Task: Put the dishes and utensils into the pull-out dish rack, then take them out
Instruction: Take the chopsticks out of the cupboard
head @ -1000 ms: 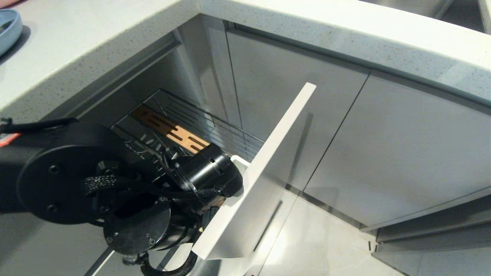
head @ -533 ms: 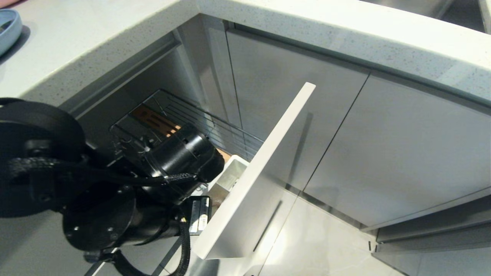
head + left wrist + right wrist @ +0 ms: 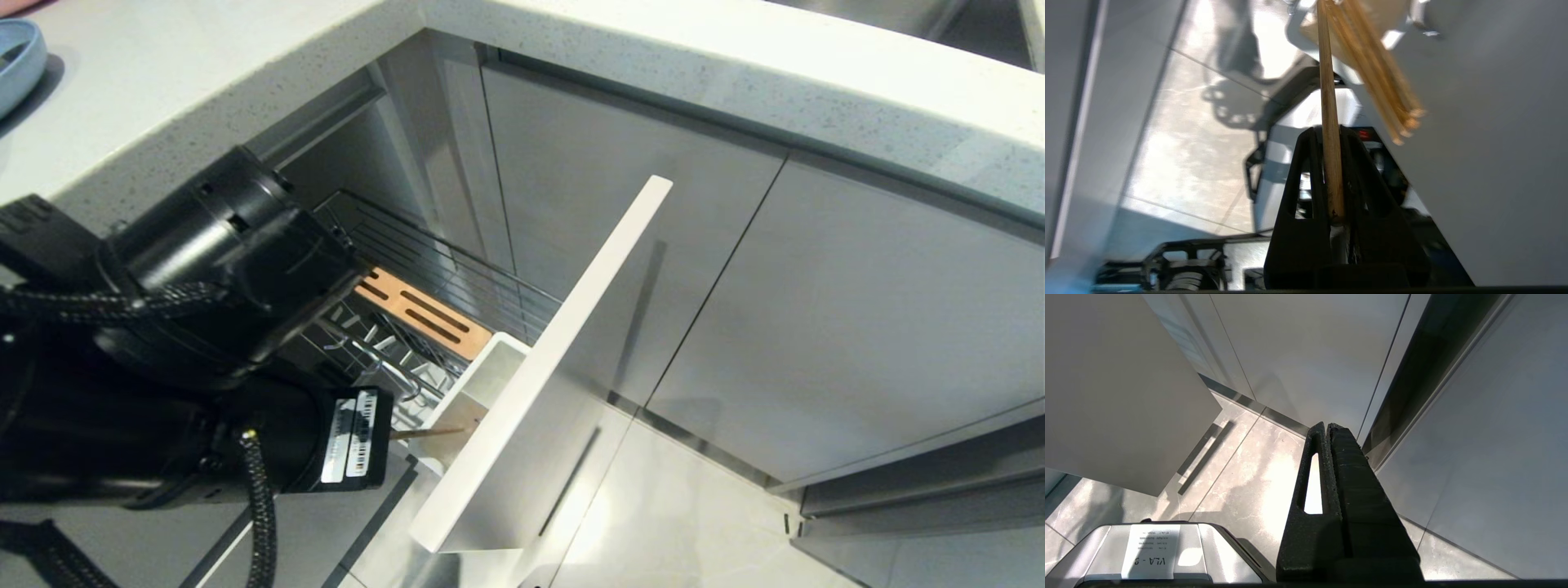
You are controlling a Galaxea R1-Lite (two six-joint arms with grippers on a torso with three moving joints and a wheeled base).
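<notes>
Kitchen corner, rack [image 3: 457, 282] pulled out; left end effector [image 3: 1331, 134] pinches chopstick [image 3: 1329, 122], long axis pointing into cup [image 3: 490, 371]; right end effector [image 3: 1327, 428] pressed together, parked.

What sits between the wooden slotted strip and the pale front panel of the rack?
The white utensil cup, right behind the front panel past the wooden strip's near end, in the head view.

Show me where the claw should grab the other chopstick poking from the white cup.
Probably its free end, coming from above the cup's open top: the other chopstick leans out of the white cup, its lower part hidden inside. The left claw holds one chopstick.
</notes>
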